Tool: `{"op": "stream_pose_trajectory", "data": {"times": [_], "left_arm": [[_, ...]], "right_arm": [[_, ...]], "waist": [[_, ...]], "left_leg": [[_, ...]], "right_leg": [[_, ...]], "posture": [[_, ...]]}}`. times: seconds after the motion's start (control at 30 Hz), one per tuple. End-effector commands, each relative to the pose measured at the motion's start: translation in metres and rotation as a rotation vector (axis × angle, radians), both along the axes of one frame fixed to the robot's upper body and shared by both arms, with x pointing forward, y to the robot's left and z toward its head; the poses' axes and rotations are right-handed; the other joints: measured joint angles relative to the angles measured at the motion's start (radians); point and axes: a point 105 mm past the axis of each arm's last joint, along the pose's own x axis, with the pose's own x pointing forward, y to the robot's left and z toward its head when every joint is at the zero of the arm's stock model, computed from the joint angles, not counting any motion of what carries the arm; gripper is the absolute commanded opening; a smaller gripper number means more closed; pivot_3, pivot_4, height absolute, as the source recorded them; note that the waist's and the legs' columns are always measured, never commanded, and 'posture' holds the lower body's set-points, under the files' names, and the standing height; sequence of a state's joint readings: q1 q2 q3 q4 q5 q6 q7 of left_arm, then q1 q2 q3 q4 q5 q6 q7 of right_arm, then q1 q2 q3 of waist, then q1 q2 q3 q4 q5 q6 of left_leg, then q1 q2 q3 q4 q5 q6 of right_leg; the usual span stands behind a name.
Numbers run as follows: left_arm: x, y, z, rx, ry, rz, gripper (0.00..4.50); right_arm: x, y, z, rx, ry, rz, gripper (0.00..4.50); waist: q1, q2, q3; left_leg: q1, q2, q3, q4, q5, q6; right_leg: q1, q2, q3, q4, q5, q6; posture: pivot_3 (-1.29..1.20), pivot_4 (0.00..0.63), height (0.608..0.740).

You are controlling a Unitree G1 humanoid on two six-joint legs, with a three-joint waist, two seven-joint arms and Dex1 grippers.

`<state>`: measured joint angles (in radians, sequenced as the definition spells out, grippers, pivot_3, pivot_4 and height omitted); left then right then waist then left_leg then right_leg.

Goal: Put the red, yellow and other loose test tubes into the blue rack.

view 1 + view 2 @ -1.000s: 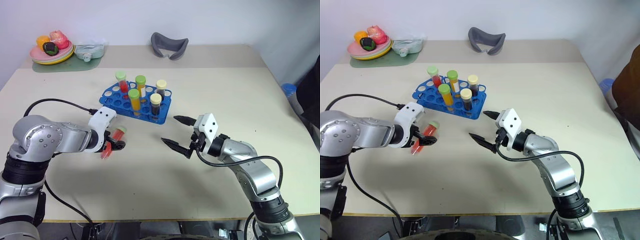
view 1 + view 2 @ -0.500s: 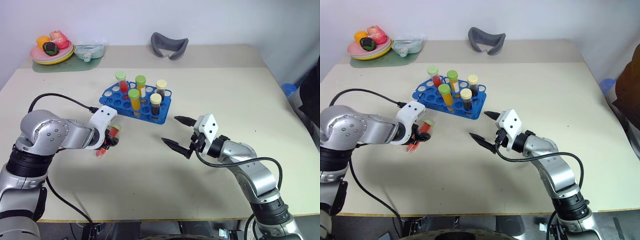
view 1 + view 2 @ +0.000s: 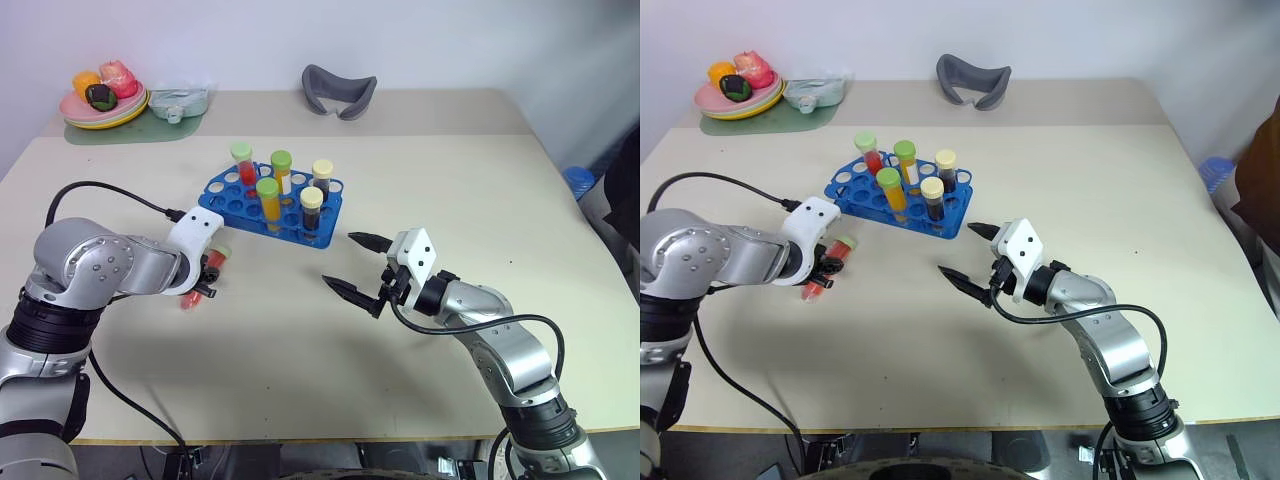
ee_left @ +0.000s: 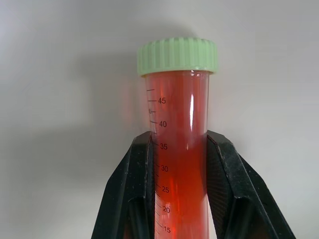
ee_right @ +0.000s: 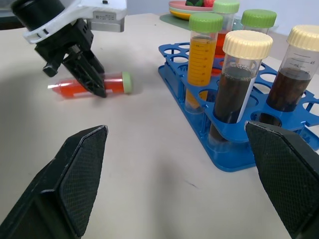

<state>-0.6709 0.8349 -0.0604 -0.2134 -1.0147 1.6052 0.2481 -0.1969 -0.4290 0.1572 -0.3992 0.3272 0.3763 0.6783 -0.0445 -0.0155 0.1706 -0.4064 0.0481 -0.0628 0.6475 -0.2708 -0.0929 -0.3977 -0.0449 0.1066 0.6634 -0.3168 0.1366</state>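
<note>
Red-liquid tube (image 4: pixel 180 149) w/ pale green cap, lying nearly flat, just left of blue rack (image 3: pixel 225 196), pinched mid-body. Rack upright at table centre w/ five capped tubes standing: one red, two orange-yellow, two dark brown w/ cream caps.

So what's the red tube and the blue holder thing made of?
The red tube looks like clear, shiny plastic: the liquid shows through it, printed marks run up its side, and it has a ridged pale green cap. The blue holder looks like smooth, glossy moulded plastic, though glass can't be ruled out for the tube.
</note>
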Motion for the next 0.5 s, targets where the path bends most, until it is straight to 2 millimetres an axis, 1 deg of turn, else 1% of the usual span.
{"op": "stream_pose_trajectory", "data": {"times": [0.03,0.07,0.1,0.13,0.17,0.2,0.23,0.27,0.33,0.37,0.43,0.5], "left_arm": [[0.033,0.01,0.081,-0.09,-0.468,0.081,0.75],[0.04,0.011,0.102,-0.088,-0.624,0.084,0.75],[0.043,0.013,0.119,-0.063,-0.762,0.091,0.75],[0.045,0.014,0.131,-0.039,-0.874,0.101,0.75],[0.046,0.014,0.139,-0.041,-0.966,0.112,0.75],[0.048,0.014,0.143,-0.048,-1.021,0.116,0.75],[0.049,0.01,0.145,-0.113,-1.081,0.113,0.75],[0.049,0.003,0.145,-0.152,-1.159,0.08,0.75],[0.051,-0.011,0.138,-0.156,-1.278,0.004,0.75],[0.052,-0.014,0.132,-0.16,-1.31,-0.013,0.75],[0.06,-0.014,0.119,-0.185,-1.335,0.018,0.75],[0.067,-0.02,0.108,-0.236,-1.355,0.02,0.75]], "right_arm": [[-0.005,0.005,0.015,0.02,-0.062,0.031,4.5],[-0.005,0.006,0.015,0.02,-0.062,0.034,4.5],[-0.005,0.007,0.015,0.021,-0.062,0.038,4.5],[-0.004,0.008,0.015,0.021,-0.062,0.042,4.5],[-0.004,0.009,0.015,0.023,-0.062,0.045,4.5],[-0.003,0.009,0.015,0.023,-0.062,0.046,4.5],[-0.003,0.011,0.016,0.025,-0.064,0.05,4.5],[-0.002,0.013,0.017,0.031,-0.066,0.054,4.5],[-0.001,0.016,0.018,0.034,-0.069,0.061,4.5],[-0.001,0.016,0.018,0.035,-0.07,0.063,4.5],[0.0,0.017,0.019,0.037,-0.076,0.061,4.5],[0.001,0.016,0.021,0.038,-0.084,0.052,4.5]], "waist": [[0.002,0.0,0.0],[0.001,0.0,0.0],[0.002,0.0,0.0],[0.001,0.0,0.0],[0.001,0.0,0.0],[0.002,0.0,0.0],[0.002,0.0,0.0],[0.003,0.0,0.0],[0.003,0.0,0.0],[0.003,0.0,0.0],[0.003,0.0,0.0],[0.003,0.0,0.0]], "left_leg": [[0.0,0.0,0.0,0.0,0.0,0.0],[0.0,0.0,0.0,0.0,0.001,-0.001],[0.0,0.0,0.0,0.0,0.003,-0.005],[0.0,0.0,0.001,0.0,0.003,-0.006],[0.0,0.0,0.001,-0.001,0.004,-0.006],[0.0,0.0,0.001,-0.001,0.004,-0.006],[0.0,0.0,0.001,-0.001,0.004,-0.006],[0.0,0.0,0.001,-0.001,0.004,-0.006],[0.0,0.0,0.001,0.0,0.004,-0.006],[0.0,0.0,0.002,0.0,0.004,-0.006],[-0.001,0.0,0.001,0.0,0.003,-0.006],[-0.001,0.0,0.001,0.0,0.003,-0.006]], "right_leg": [[0.0,0.0,0.0,0.0,0.0,0.0],[0.0,0.0,0.0,-0.001,0.0,0.0],[0.0,0.0,0.0,-0.001,0.0,0.0],[0.0,-0.001,0.0,-0.001,0.0,0.0],[0.0,-0.001,0.0,-0.002,0.0,0.0],[0.0,-0.001,0.0,-0.002,0.0,0.0],[0.0,-0.001,0.0,-0.002,0.0,0.0],[0.0,-0.001,0.0,-0.002,0.0,0.0],[0.001,-0.001,0.0,-0.002,0.0,0.0],[0.001,-0.001,0.0,-0.002,0.0,0.0],[0.001,-0.001,0.0,-0.002,0.0,0.0],[0.0,-0.001,0.0,-0.002,0.0,0.0]], "posture": [[0.0,0.15,0.74],[0.0,0.15,0.74],[0.0,0.15,0.74],[0.0,0.15,0.74],[0.0,0.15,0.74],[0.0,0.15,0.74],[0.0,0.15,0.74],[0.0,0.15,0.74],[0.0,0.15,0.74],[0.0,0.15,0.74],[0.0,0.15,0.74],[0.0,0.15,0.74]]}}
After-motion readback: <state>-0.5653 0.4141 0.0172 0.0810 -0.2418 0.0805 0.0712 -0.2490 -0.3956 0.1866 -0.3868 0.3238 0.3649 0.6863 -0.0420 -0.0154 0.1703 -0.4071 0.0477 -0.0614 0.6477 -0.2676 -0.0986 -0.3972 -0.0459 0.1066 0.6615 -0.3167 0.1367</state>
